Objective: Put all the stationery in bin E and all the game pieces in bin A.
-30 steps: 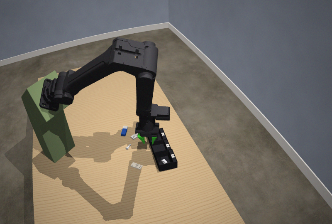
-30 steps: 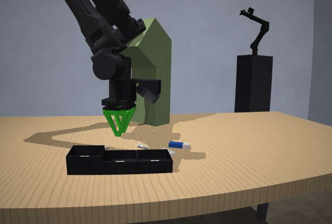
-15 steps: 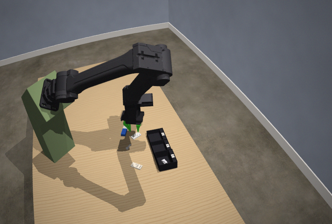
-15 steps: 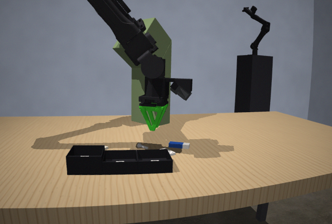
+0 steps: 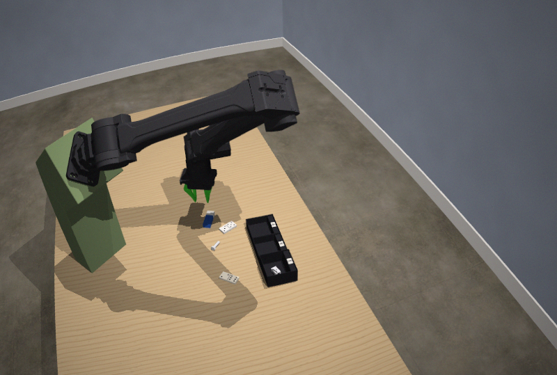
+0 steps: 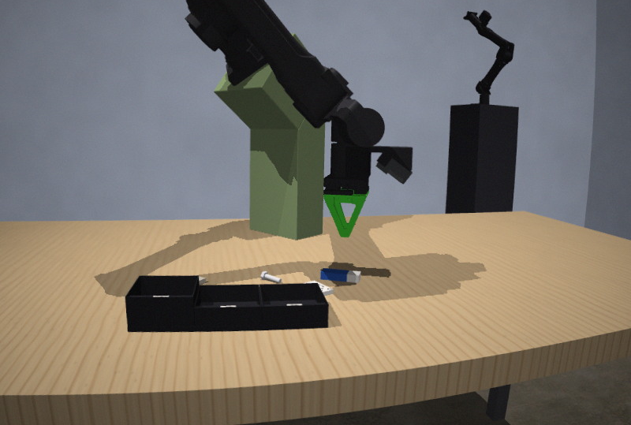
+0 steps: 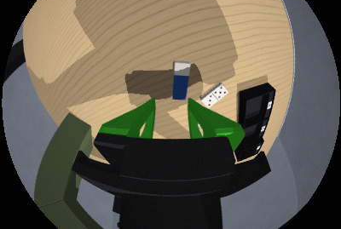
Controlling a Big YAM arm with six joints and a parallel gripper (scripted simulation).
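Note:
My gripper (image 5: 201, 202) (image 6: 345, 235) (image 7: 171, 100) is open and empty, above the table near a blue and white eraser (image 5: 207, 220) (image 6: 334, 275) (image 7: 181, 85). A white domino (image 5: 228, 227) (image 6: 323, 288) (image 7: 214, 95) lies beside the eraser, toward the bins. Another domino (image 5: 229, 277) (image 6: 202, 281) lies farther off, mostly hidden in the exterior view. Bin A (image 5: 260, 229) (image 6: 294, 317) (image 7: 255, 105) is at the end of the row nearest the eraser. Bin E (image 5: 283, 278) (image 6: 160, 315) is the taller one at the other end; a small white and dark thing (image 5: 275, 269) lies in it.
A grey bolt (image 5: 215, 245) (image 6: 270, 277) lies between the dominoes. The middle bin (image 5: 269, 247) (image 6: 227, 318) stands between bins A and E. The green arm pedestal (image 5: 92, 231) (image 6: 285, 180) (image 7: 55, 174) stands behind the things. The wooden table's edge (image 6: 315, 400) runs beyond the bins.

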